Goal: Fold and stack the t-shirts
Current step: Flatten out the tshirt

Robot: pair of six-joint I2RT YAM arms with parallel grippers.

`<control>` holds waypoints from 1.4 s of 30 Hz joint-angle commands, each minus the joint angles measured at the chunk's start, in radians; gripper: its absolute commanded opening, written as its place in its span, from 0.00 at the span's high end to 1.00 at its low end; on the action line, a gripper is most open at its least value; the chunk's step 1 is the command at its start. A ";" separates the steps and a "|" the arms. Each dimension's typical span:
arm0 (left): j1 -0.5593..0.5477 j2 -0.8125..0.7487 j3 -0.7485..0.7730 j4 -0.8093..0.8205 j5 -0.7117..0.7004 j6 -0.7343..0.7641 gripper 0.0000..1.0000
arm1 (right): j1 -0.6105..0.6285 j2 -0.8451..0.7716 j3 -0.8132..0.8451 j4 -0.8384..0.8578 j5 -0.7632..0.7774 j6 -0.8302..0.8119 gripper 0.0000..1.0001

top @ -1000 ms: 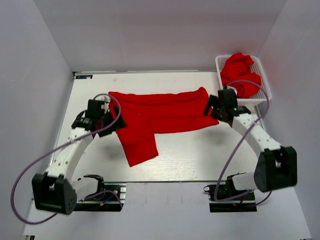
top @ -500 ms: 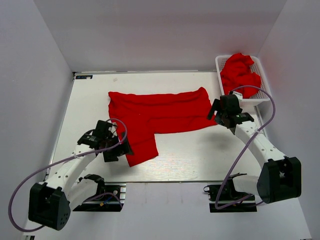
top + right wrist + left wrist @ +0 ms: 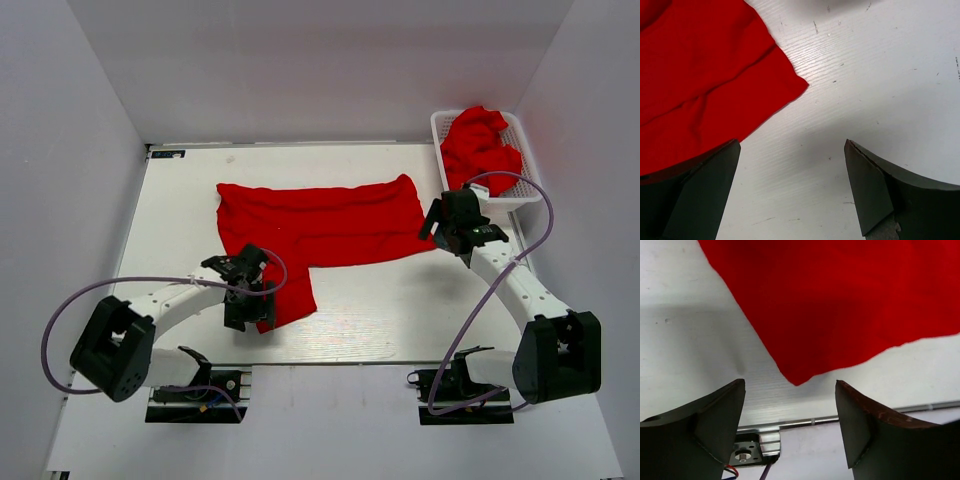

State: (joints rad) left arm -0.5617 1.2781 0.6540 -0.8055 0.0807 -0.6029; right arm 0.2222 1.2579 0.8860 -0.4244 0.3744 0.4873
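Note:
One red t-shirt [image 3: 320, 220] lies spread on the white table, with a flap reaching toward the near edge. My left gripper [image 3: 247, 306] is open and empty at that flap's near left corner. In the left wrist view the cloth's [image 3: 840, 300] pointed corner lies on the table just ahead of the left gripper [image 3: 790, 386], between its fingers. My right gripper [image 3: 443, 218] is open and empty just off the shirt's right corner. In the right wrist view the cloth [image 3: 700, 85] lies to the left of the right gripper [image 3: 792, 145]. More red t-shirts [image 3: 478, 145] are heaped in the basket.
The white lattice basket [image 3: 437, 135] stands at the back right of the table, close behind my right gripper. The table's near edge rail [image 3: 865, 415] and the arm mount [image 3: 752, 447] lie just below my left gripper. White walls enclose the table on three sides.
My left arm swung from the shirt's left edge down to the near flap's corner. My right gripper drew back slightly to the right, off the shirt's corner. The shirt stayed put.

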 commanded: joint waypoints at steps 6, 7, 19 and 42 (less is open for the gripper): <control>-0.105 0.102 0.062 0.021 -0.147 -0.072 0.23 | -0.015 -0.012 0.008 0.010 0.040 -0.023 0.10; -0.106 0.113 0.062 0.043 -0.147 -0.072 0.24 | -0.017 -0.009 0.005 0.012 0.037 -0.024 0.10; -0.138 0.268 0.062 0.154 -0.165 -0.063 0.71 | -0.037 0.008 -0.010 0.013 0.028 -0.038 0.10; -0.138 0.061 0.026 0.252 -0.148 -0.040 1.00 | -0.057 0.320 0.140 0.092 -0.072 -0.021 0.10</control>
State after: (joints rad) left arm -0.6979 1.3766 0.6865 -0.6044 -0.0525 -0.6518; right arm 0.1749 1.5669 0.9657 -0.3740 0.2798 0.4637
